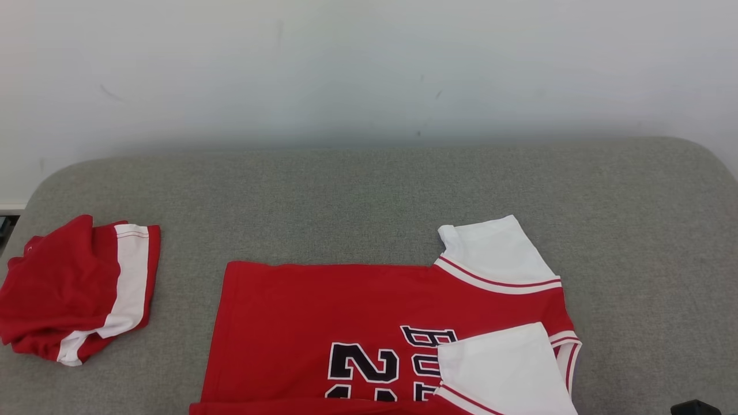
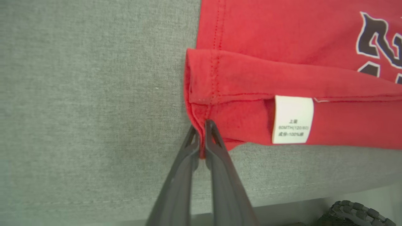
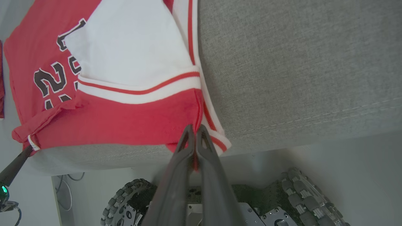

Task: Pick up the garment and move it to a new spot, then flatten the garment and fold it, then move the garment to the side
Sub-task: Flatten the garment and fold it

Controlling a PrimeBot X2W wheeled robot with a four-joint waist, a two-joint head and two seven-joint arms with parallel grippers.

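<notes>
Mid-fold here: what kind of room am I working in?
Probably an indoor test room, not a home: a plain white wall behind a grey fabric-covered surface, with the red jersey and a second red garment laid on it.

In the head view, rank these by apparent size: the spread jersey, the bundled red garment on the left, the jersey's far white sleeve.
Largest: spread jersey, partly cut off below.
Then bundled red garment.
Smallest: far white sleeve.
</notes>
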